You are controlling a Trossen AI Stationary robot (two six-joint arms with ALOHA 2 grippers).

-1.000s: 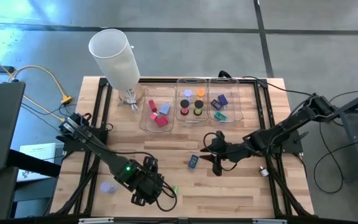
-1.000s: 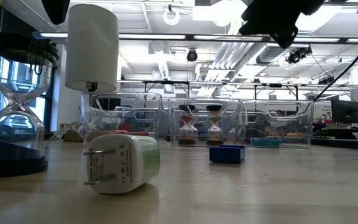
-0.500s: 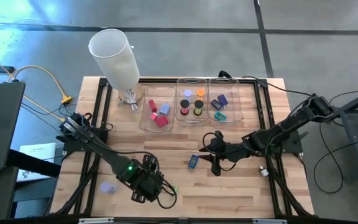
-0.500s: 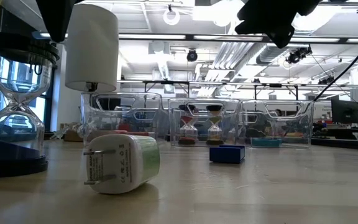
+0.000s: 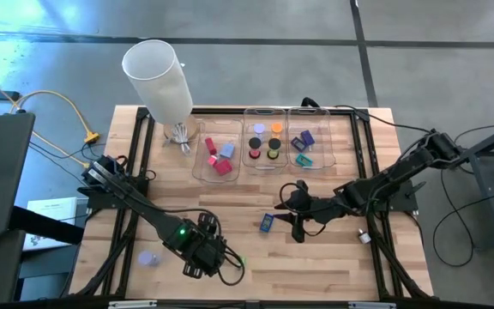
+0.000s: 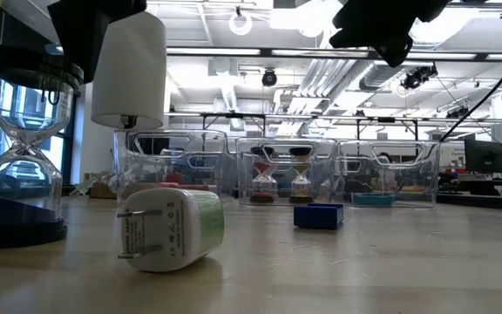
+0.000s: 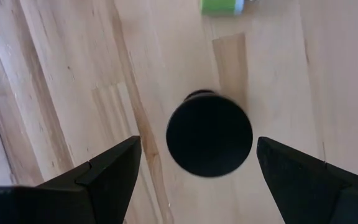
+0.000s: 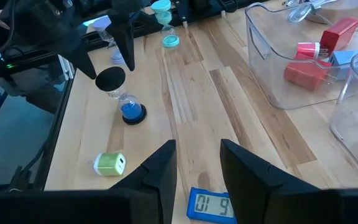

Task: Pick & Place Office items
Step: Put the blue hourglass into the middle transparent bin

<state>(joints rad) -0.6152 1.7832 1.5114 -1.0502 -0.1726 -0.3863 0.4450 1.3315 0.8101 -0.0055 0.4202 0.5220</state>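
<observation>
black hourglass top (image 7: 209, 134) sits centred between left claw (image 7: 197, 171) fingers.

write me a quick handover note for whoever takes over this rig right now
Left gripper: open, poised straight above the black-capped hourglass with blue sand at the table's front left; nothing held.
Right gripper: jaws close together, empty, hovering mid-table just over the small blue digital clock.
Done: three clear trays at the back already hold sorted pieces, red and pink blocks in the left one, small hourglasses in the middle, blue and teal pieces on the right.
Left: that hourglass, the clock, the green and white plug adapter, a teal hourglass, and a lavender cap at the front left.
</observation>
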